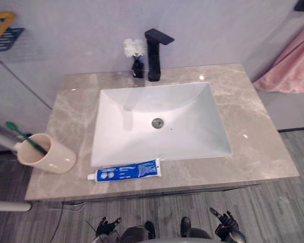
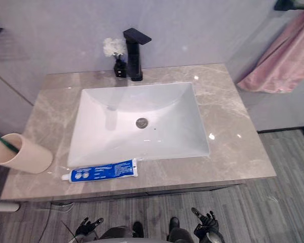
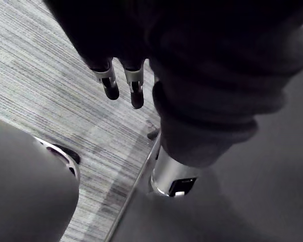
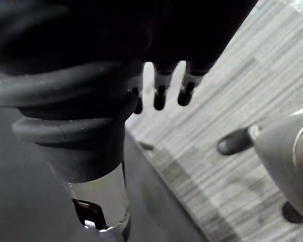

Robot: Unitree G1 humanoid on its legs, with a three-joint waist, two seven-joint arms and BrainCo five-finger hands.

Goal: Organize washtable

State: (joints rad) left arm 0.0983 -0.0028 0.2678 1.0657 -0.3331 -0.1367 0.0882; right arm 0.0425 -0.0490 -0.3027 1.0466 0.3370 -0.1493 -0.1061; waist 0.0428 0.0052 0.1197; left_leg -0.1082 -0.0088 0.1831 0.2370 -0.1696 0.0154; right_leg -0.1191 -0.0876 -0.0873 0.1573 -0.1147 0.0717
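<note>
My left hand (image 1: 107, 226) and right hand (image 1: 226, 223) hang loose and hold nothing. The toothpaste (image 1: 125, 170) lies ahead, nearer my left hand.

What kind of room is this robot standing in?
Most likely a bathroom, or a mock-up of one: a white basin with a black tap set in a stone-look counter, a toothpaste tube and a cup holding a green toothbrush, and a pink towel hanging nearby.
</note>
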